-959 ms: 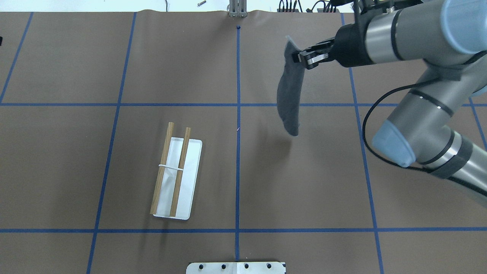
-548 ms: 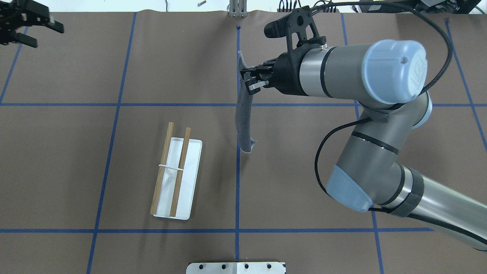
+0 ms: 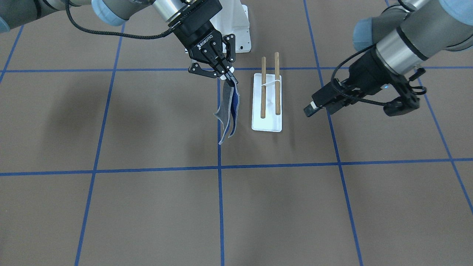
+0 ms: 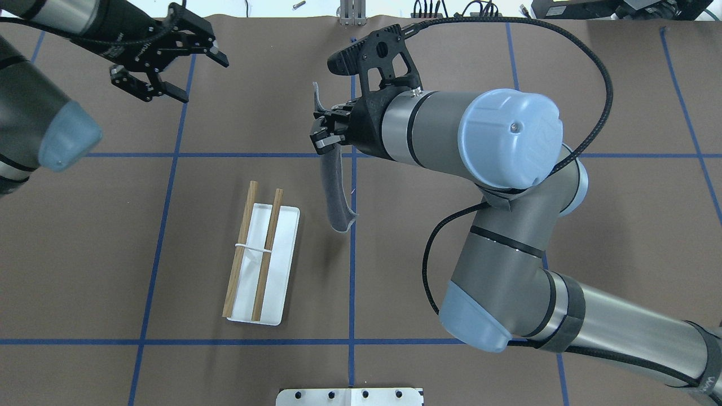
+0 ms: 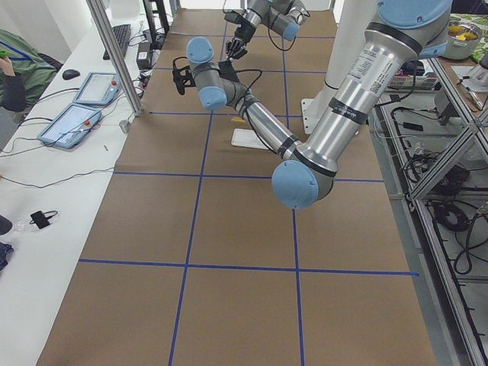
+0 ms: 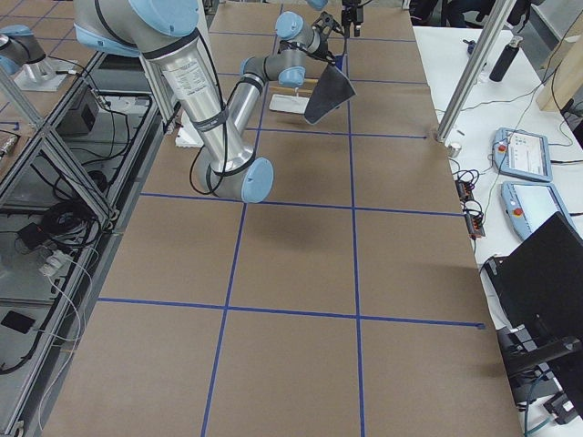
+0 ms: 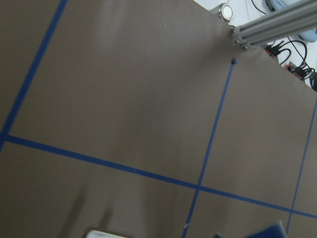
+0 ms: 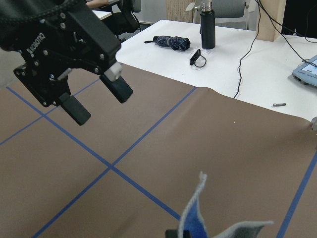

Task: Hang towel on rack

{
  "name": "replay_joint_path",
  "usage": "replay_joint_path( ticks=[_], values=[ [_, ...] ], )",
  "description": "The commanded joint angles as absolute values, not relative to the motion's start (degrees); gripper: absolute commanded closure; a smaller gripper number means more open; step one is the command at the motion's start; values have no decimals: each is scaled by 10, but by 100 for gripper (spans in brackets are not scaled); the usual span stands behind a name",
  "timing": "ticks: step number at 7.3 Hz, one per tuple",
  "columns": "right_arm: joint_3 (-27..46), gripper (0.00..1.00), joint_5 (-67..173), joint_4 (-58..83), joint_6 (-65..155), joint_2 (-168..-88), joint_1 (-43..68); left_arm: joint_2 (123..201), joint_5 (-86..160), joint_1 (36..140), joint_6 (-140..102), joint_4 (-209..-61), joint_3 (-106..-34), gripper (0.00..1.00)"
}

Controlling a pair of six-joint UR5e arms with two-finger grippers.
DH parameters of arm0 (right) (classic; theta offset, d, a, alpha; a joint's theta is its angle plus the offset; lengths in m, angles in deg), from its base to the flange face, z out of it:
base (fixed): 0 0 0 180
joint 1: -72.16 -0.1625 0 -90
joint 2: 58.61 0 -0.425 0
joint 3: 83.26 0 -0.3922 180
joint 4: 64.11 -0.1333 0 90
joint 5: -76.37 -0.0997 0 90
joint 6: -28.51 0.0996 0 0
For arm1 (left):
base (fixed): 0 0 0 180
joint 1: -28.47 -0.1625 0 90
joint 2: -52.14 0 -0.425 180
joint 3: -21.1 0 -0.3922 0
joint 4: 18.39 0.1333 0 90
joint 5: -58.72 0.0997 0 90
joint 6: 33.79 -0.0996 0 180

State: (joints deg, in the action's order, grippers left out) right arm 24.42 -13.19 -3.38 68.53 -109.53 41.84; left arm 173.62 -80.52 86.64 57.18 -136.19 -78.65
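My right gripper [image 4: 322, 134] is shut on the top edge of the towel [image 4: 335, 194]. The towel hangs in the air, dark grey with a blue inner face, just right of the rack [image 4: 260, 254]. The rack's two wooden dowels lie level above a flat white base plate [image 4: 281, 265]. In the front-facing view the right gripper [image 3: 226, 75] holds the towel [image 3: 228, 111] beside the rack [image 3: 269, 85]. My left gripper [image 4: 198, 76] is open and empty, left of the rack. It shows open in the right wrist view [image 8: 104, 105] and in the front-facing view [image 3: 318, 108].
A white bolted pedestal [image 4: 350, 396] sits at the near table edge, behind the rack in the front-facing view [image 3: 242, 33]. Blue tape lines cross the brown table cover [image 4: 451, 254]. Beyond the table's far edge lie cables, a bottle [image 8: 208, 27] and controllers.
My right arm has swung left with the towel, from the far right to just right of the rack. My left arm has come in from the far left corner, gripper open.
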Motion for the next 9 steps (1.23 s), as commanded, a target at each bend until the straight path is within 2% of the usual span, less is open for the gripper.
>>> replay_joint_path(
  ticks=[1, 2, 3, 8, 9],
  values=[
    [236, 100, -100, -32, 684, -1088, 446, 1771, -792, 825, 630, -1363, -791, 5],
    [234, 100, -79, -30, 684, -1085, 459, 1779, -787, 813, 640, -1363, -791, 19],
    [234, 100, -63, -30, 683, -1085, 469, 1780, -783, 811, 640, -1364, -792, 27],
    [233, 100, -61, -29, 684, -1086, 477, 1780, -744, 769, 638, -1375, -802, 30],
    [233, 100, -61, -29, 684, -1086, 477, 1780, -736, 761, 638, -1375, -803, 34]
  ],
)
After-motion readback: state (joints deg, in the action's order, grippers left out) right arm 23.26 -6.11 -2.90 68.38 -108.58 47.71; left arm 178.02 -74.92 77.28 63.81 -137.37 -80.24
